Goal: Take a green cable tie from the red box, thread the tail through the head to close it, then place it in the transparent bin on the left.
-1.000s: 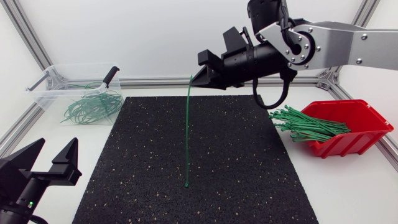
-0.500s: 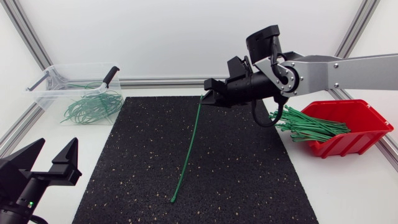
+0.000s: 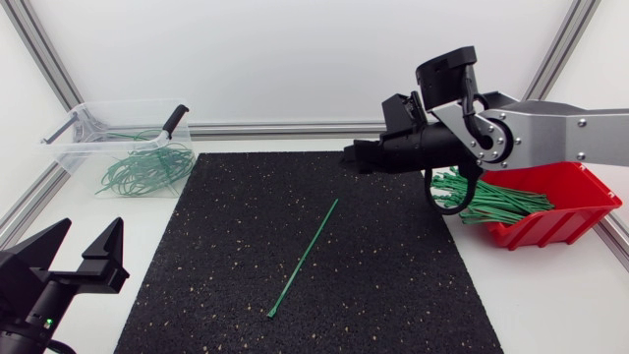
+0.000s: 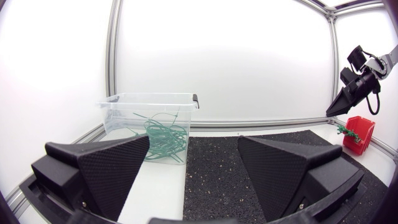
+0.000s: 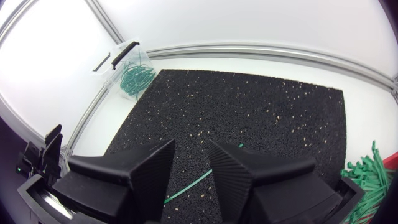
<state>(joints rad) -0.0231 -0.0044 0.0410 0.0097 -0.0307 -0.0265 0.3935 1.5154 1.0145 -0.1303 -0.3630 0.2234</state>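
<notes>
A transparent bin (image 3: pixel 123 147) of looped green ties stands at the far left edge of the bench (image 3: pixel 108 211). The left end effector (image 3: pixel 86 234) is held up at the near left corner, its fingers spread wide and empty. One straight green cable tie (image 3: pixel 302 259) lies flat mid-way on a black mat (image 3: pixel 393 285), with open room around it. The right end effector (image 3: pixel 356 155) hangs level over the mat's far right. Only the right wrist view shows its fingers narrowly apart and empty. The red box (image 3: pixel 575 197) sits at the right edge.

The left gripper (image 3: pixel 86 234) is held up high and gaping wide, and the right gripper (image 3: pixel 349 155) is hanging up high, gaping a little.
</notes>
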